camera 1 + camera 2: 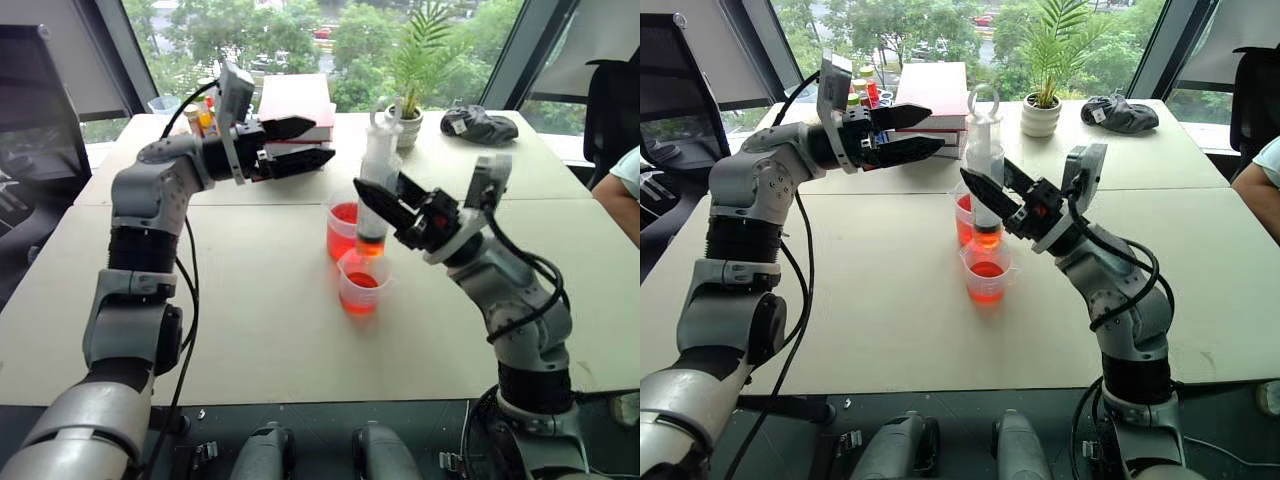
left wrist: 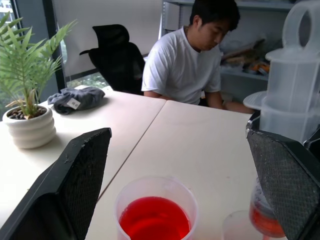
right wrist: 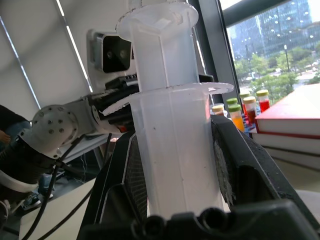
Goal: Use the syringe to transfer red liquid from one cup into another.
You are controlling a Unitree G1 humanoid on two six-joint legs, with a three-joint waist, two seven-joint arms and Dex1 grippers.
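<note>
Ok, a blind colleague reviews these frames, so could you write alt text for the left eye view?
The right gripper holds the syringe upright, its tip over the shorter cup, which holds a little red liquid; the taller cup stands just behind. The left gripper hangs open above the table, near a stack of books.

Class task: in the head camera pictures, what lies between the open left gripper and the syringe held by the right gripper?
Nothing. Between the left gripper and the syringe is open air, with the taller cup below, as both eye views show.
</note>
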